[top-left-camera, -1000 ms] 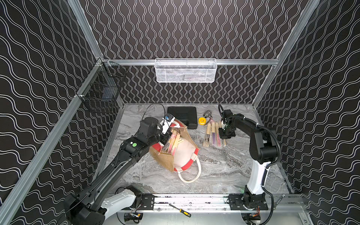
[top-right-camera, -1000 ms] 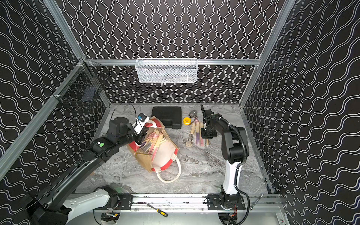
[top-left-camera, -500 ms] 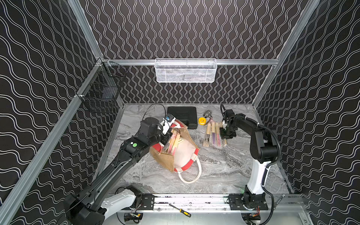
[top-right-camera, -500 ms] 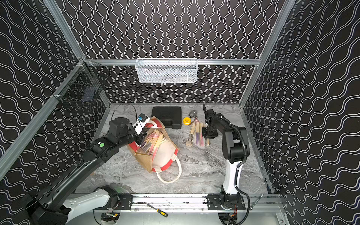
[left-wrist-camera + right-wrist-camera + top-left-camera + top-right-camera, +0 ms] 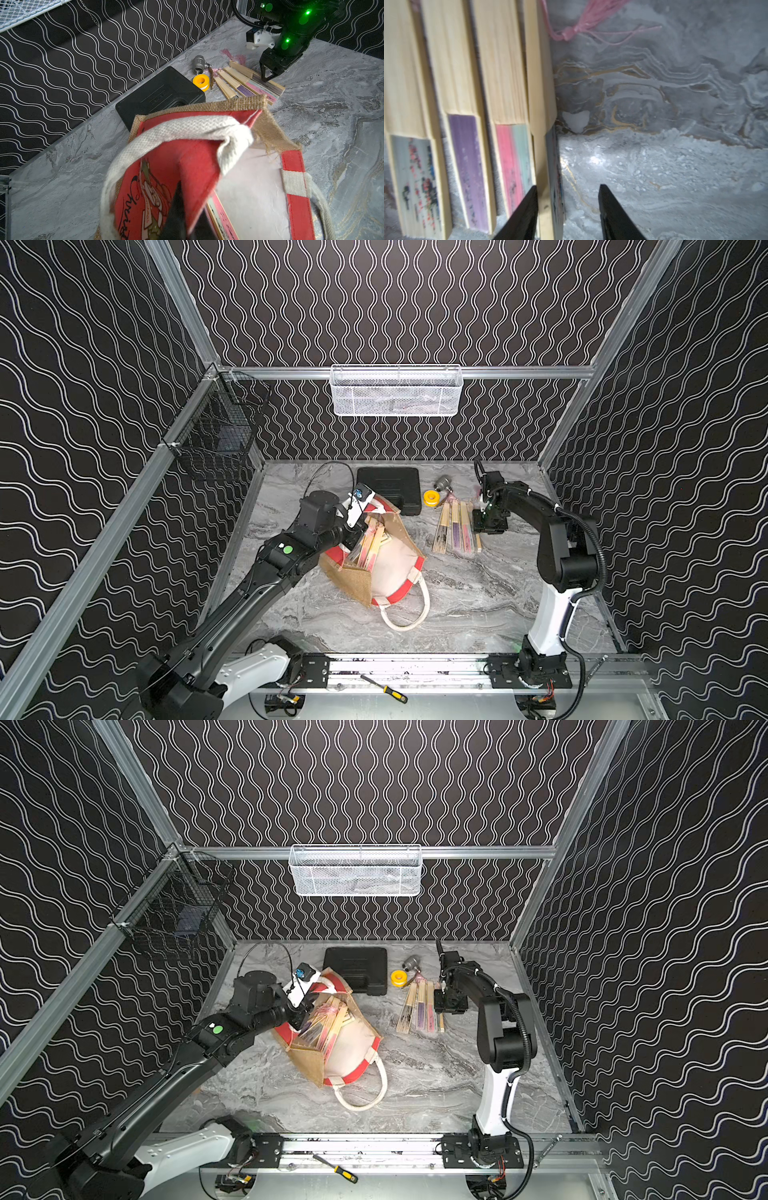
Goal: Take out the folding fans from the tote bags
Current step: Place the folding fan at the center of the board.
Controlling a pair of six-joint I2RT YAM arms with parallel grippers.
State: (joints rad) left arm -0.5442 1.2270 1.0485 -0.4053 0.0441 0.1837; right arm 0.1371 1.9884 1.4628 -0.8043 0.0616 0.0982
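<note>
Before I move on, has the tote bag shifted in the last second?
No. The tote bag stands where it did: left of the middle, in front of the black case, rope handle looped in the same place.

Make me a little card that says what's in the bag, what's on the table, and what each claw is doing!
Tote bag: standing upright on the table, mouth open, white lining showing
Fans in bag: a bunch inside, ends poking out
Fans on table: at least four, side by side
Left claw: shut on the bag's rim
Right claw: open, straddling the end fan of the row
Other things: black case, yellow roll, metal fitting
</note>
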